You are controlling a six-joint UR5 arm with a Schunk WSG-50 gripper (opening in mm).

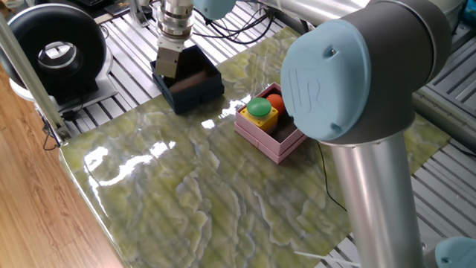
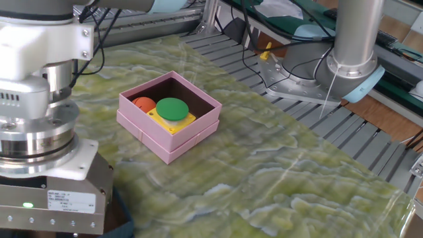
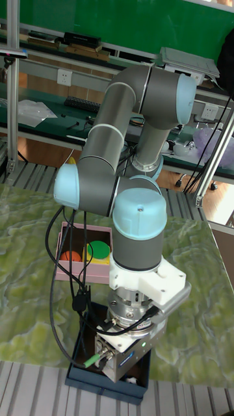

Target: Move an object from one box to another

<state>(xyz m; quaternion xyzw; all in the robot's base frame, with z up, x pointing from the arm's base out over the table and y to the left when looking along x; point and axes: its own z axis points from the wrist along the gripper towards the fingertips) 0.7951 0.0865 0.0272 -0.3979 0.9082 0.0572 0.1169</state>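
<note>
**A:** While we go view by view, how far along does the job look?

**B:** From one fixed view, the gripper (image 1: 166, 67) hangs over the back left edge of the navy box (image 1: 190, 84), whose floor looks bare where it shows. The pink box (image 1: 269, 123) sits well apart to the right and holds a green-topped yellow piece (image 1: 259, 110) and an orange ball (image 1: 274, 100). I'd judge the transfer done, or a fresh pick just starting.

**A:** And the other fixed view?

**B:** Only the gripper's body fills the near left corner; its fingers are out of frame. The pink box (image 2: 169, 117) stands apart from it, both items inside.

**A:** The tall view?

**B:** The gripper (image 3: 123, 365) points down into the navy box (image 3: 107, 382). Whether its fingers are spread, or pinching anything, I cannot tell.
</note>
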